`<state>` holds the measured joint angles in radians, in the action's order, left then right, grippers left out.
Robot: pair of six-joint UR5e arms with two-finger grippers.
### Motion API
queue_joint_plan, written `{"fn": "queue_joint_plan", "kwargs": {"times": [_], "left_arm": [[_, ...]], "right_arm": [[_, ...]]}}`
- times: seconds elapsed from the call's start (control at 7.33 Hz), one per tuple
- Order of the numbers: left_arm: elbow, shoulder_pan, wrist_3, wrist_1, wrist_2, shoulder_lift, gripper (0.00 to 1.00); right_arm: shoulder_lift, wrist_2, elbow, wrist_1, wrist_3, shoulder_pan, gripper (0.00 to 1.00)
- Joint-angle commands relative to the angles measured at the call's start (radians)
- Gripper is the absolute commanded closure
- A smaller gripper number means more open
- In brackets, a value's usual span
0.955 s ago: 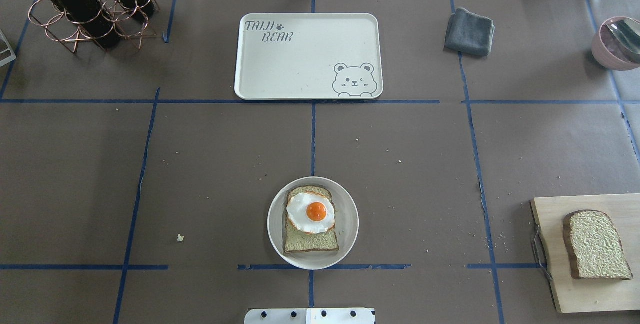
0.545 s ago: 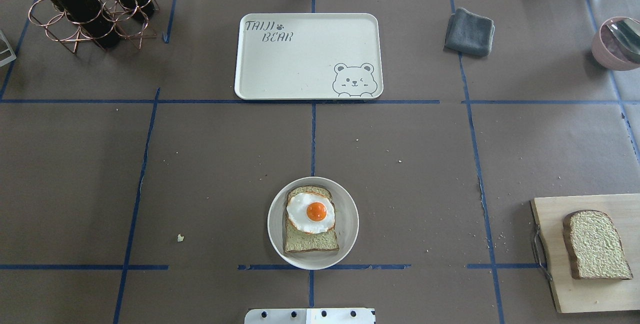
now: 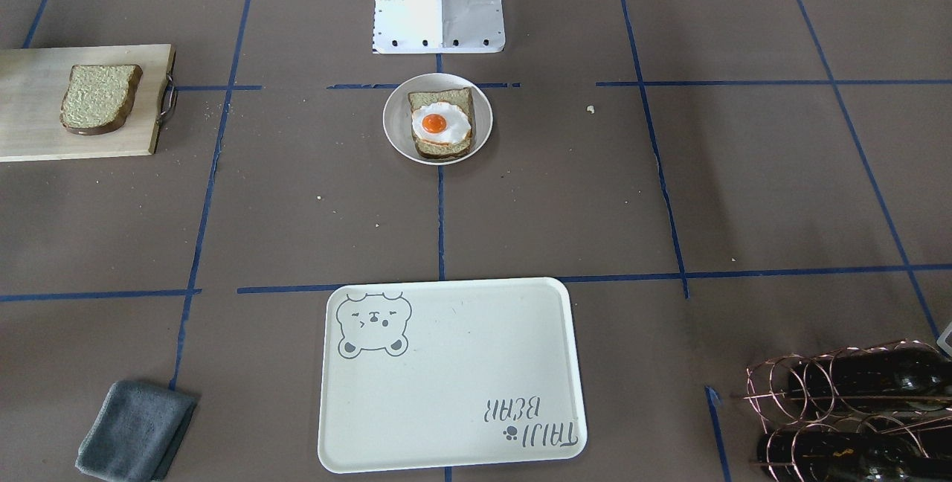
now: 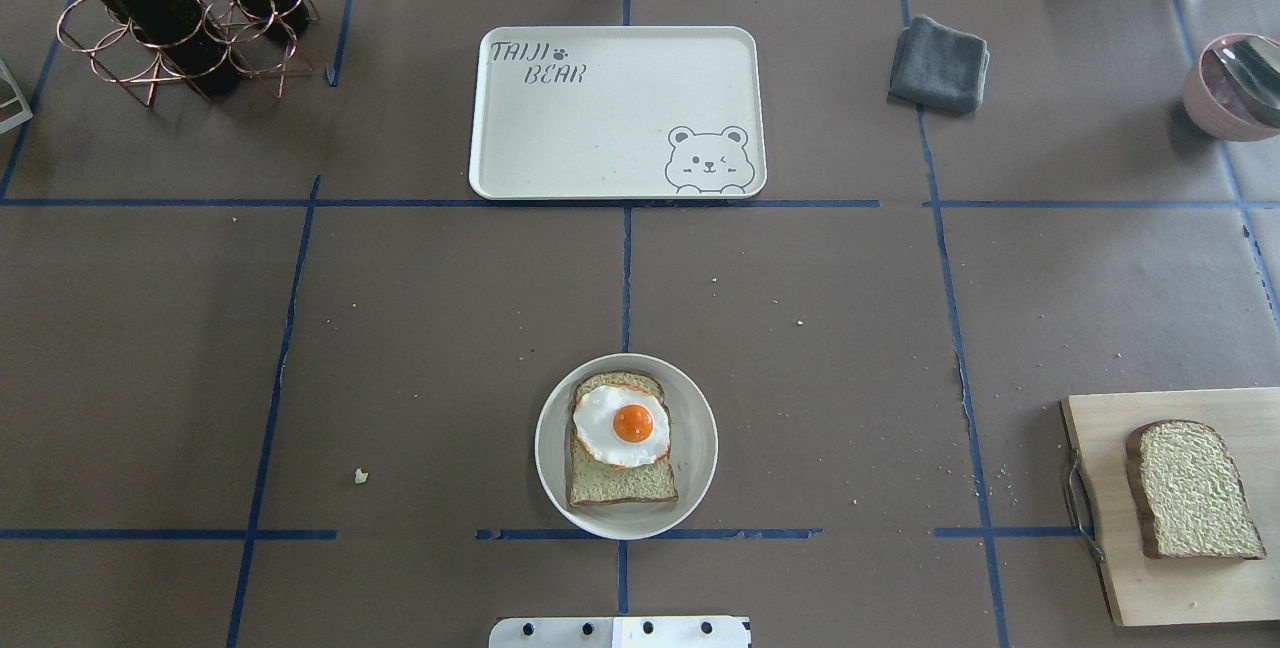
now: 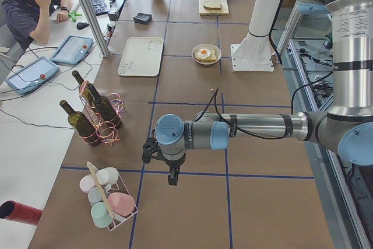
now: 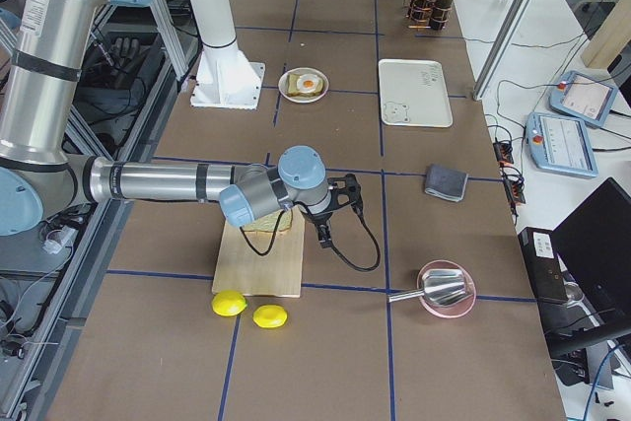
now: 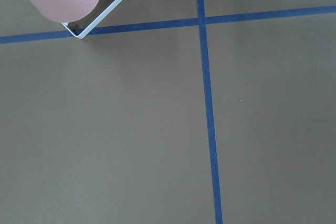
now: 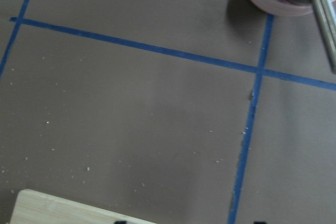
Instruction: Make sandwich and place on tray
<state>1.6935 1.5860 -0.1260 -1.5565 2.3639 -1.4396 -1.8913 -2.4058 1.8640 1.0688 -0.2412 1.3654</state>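
Tan bread slice (image 4: 620, 481) plus white fried egg (image 4: 620, 425) sit on round white plate (image 4: 700, 448). Second tan slice (image 4: 1190, 490) on pale wooden cutting board (image 4: 1110, 548), right gripper (image 6: 323, 236) beside it, probably to fetch it. Left gripper (image 5: 172, 179) parked well aside. Fingers on both: can't tell. Cream rectangular plastic tray (image 4: 610, 118) is the drop-off, far side.

light: bright, even | shadows: soft | focus: sharp | glare: none

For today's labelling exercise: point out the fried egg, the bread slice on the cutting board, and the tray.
fried egg (image 4: 632, 423): overhead view, its orange yolk.
bread slice (image 4: 1190, 488): overhead view, middle of its top face.
tray (image 4: 620, 118): overhead view, bare middle.
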Motion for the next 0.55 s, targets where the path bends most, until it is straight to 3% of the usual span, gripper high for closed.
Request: {"fn": "queue_joint_plan", "kwargs": {"times": [0.0, 0.14, 0.41], "left_arm": [[0.002, 0.000, 0.002, -0.002, 0.000, -0.007, 0.00], [0.002, 0.000, 0.002, -0.004, 0.000, -0.007, 0.00], [0.003, 0.000, 0.002, -0.004, 0.000, -0.007, 0.00]], "right_arm": [[-0.099, 0.036, -0.002, -0.263, -0.291, -0.121, 0.01], [-0.156, 0.071, -0.011, -0.417, -0.485, -0.170, 0.01], [-0.190, 0.174, -0.081, -0.556, -0.587, -0.291, 0.03]]}}
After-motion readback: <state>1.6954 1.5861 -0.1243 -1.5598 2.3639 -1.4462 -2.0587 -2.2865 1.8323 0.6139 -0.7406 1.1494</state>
